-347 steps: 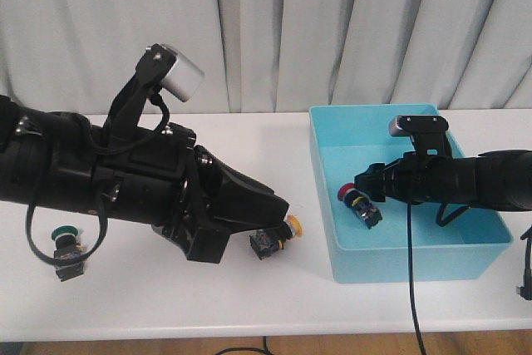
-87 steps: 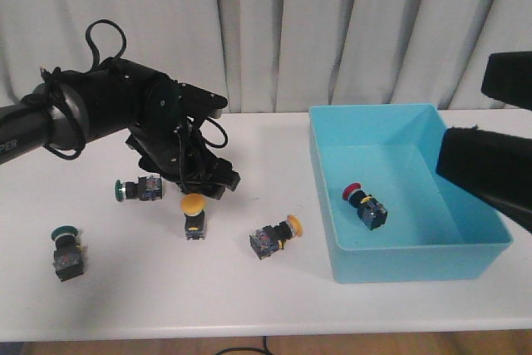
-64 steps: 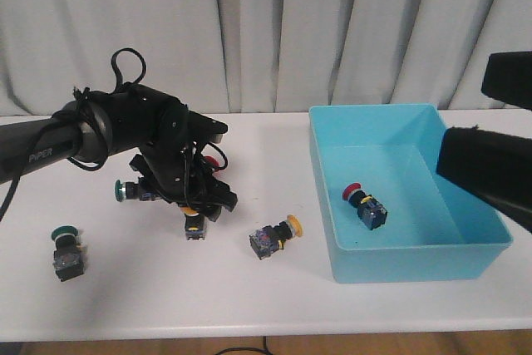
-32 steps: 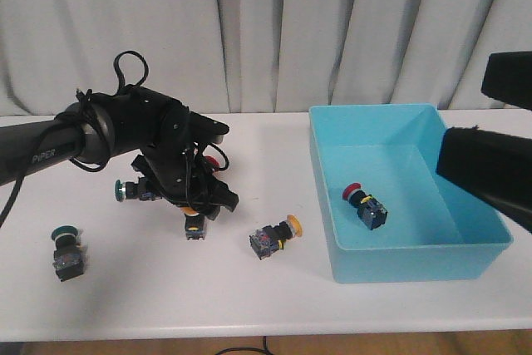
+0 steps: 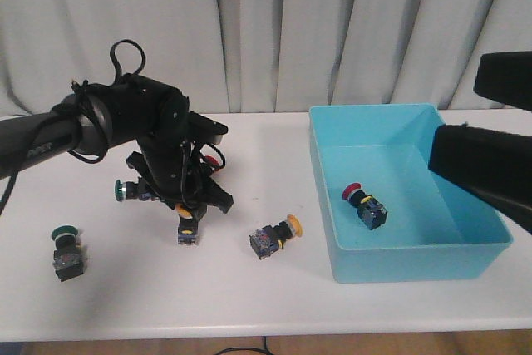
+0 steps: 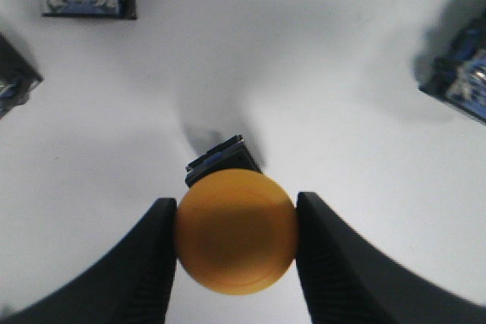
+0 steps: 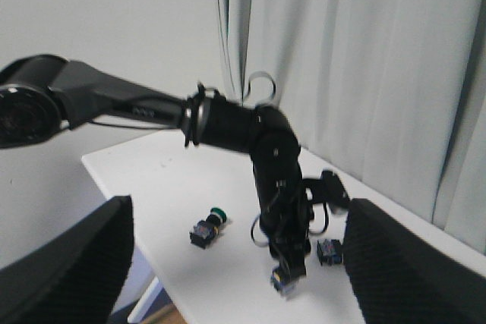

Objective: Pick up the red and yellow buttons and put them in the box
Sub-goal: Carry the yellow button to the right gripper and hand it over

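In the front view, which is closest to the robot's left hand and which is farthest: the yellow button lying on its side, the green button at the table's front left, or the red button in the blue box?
From the left hand:
1. Yellow button lying on its side, just to its right on the table.
2. Green button, toward the front left corner.
3. Red button, inside the blue box far to the right.

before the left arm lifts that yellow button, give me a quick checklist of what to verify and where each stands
1. Left pincer closed on the yellow button: ok, a finger sits against each side of the cap.
2. Button clear of the table: cannot tell; its black body seems at or just above the surface.
3. Neighbours clear of the lift: ok, the green button and the second yellow button lie apart from the grip.
4. Room in the blue box: ok, only one red button lies inside.
5. Right arm out of the path: cannot tell; its right pincer is open and raised, but it hangs near the box's right side.
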